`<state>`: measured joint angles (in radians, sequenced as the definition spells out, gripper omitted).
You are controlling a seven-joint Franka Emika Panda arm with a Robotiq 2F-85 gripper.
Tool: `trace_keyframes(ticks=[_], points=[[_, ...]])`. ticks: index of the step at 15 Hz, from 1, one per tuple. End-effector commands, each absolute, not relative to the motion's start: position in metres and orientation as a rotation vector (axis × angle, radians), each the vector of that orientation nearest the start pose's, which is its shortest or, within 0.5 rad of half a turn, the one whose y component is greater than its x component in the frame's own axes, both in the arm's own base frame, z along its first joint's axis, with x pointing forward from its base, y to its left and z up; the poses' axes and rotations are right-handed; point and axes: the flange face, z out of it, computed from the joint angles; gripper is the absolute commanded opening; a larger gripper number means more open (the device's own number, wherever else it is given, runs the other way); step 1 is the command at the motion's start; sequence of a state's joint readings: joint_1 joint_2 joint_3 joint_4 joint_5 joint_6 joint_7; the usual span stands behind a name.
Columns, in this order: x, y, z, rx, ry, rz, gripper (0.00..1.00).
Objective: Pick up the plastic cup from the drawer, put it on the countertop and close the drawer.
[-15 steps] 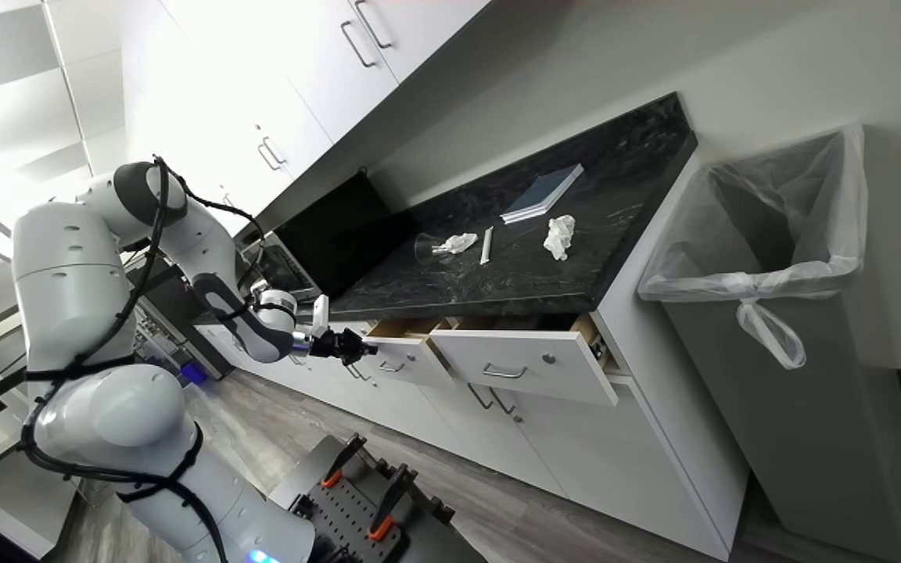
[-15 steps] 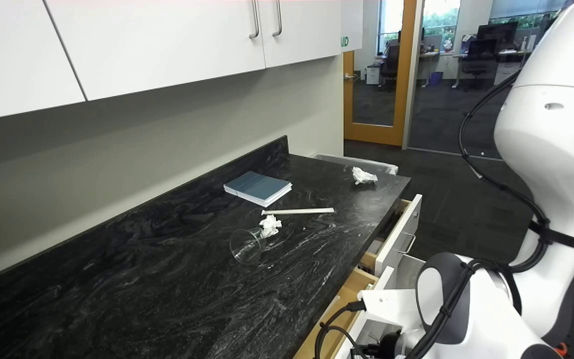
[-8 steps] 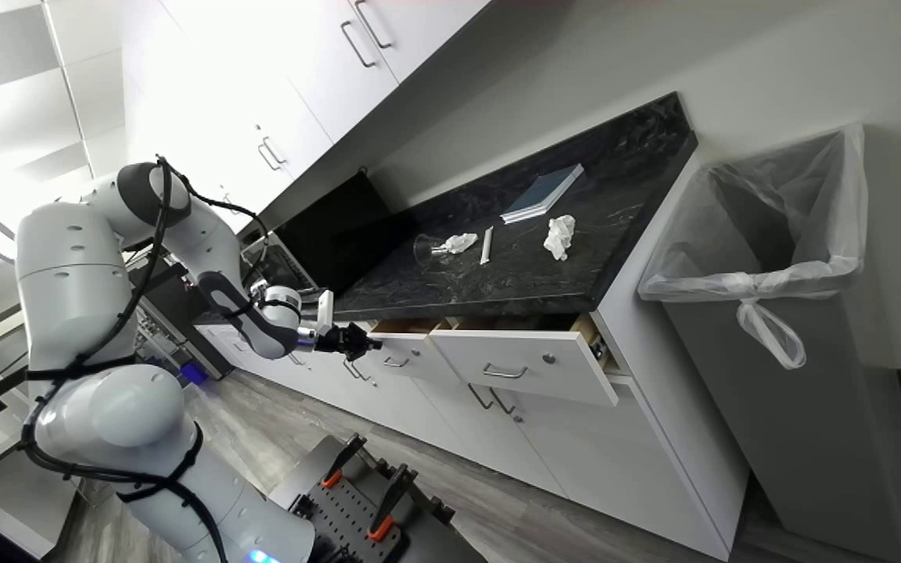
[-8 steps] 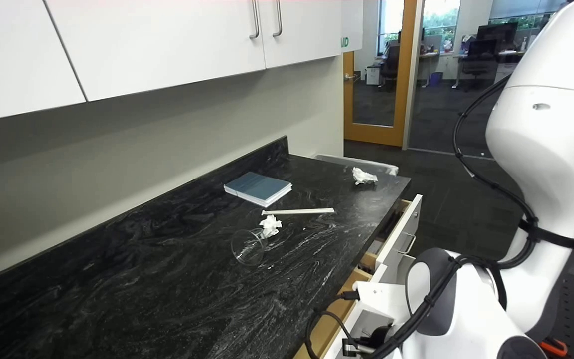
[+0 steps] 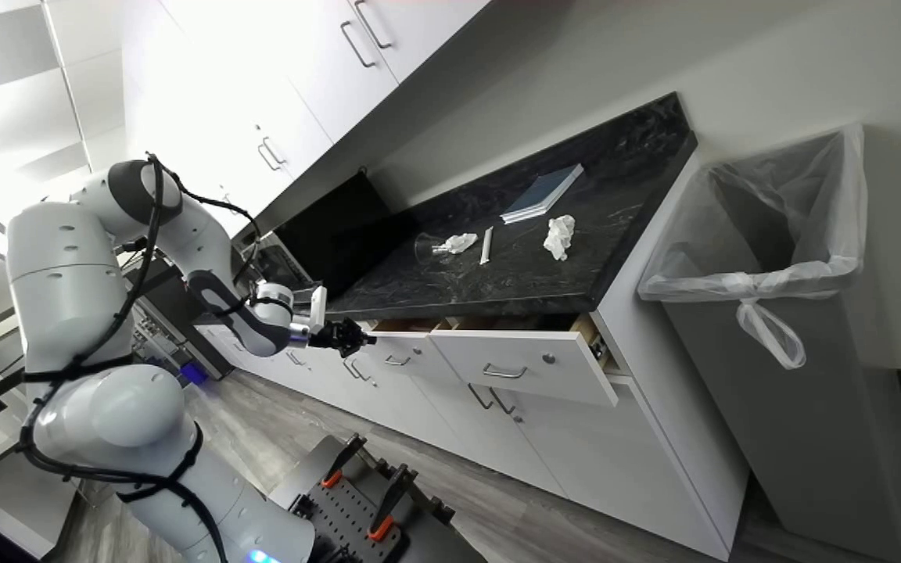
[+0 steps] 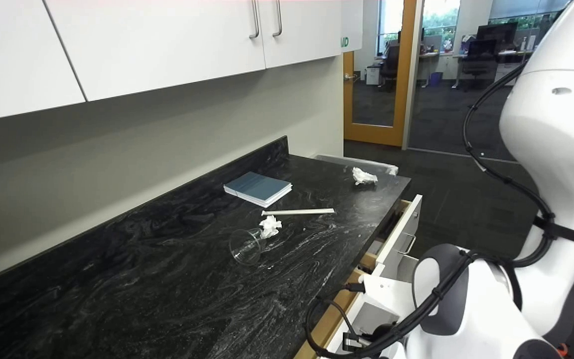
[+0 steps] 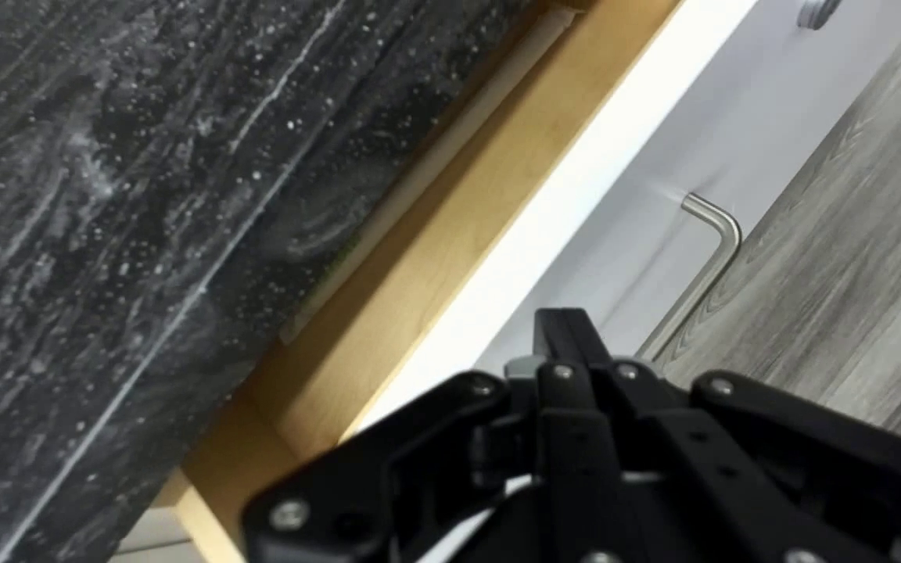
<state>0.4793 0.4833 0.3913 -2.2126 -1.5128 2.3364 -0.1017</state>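
Observation:
The clear plastic cup (image 5: 425, 249) lies on its side on the black countertop (image 5: 489, 293) in both exterior views (image 6: 245, 247). The narrower drawer (image 5: 428, 367) is still partly open. Its tan interior and white front edge show in the wrist view (image 7: 529, 242), and its wooden inside also shows in an exterior view (image 6: 334, 314). My gripper (image 7: 564, 314) is shut and empty, with its fingertips in front of the drawer's white face, above the bar handle. I cannot tell whether they touch. In an exterior view the gripper (image 5: 371, 340) is at the drawer's upper left corner.
The wider drawer (image 5: 517, 363) beside it stands open. On the counter lie crumpled tissues (image 5: 559, 237), a thin white stick (image 5: 486, 245) and blue-covered books (image 5: 544, 192). A grey bin (image 5: 779, 367) stands at the counter's end. Upper cabinets (image 6: 167, 40) hang above.
The narrower drawer has slid inward, and less of its interior shows. My gripper moved forward towards it, then drew back slightly. The cup stayed on the countertop.

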Motion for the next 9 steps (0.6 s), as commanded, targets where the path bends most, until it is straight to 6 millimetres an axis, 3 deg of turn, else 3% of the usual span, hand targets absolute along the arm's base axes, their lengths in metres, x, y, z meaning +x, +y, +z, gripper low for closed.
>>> trace_keyframes(ticks=[1, 6, 9], points=[[0.3, 0.392, 0.214, 1.216, 2.077, 0.124, 0.0], [0.259, 0.381, 0.291, 1.489, 1.919, -0.024, 0.0], [0.247, 0.372, 0.331, 1.582, 1.878, -0.045, 0.0]])
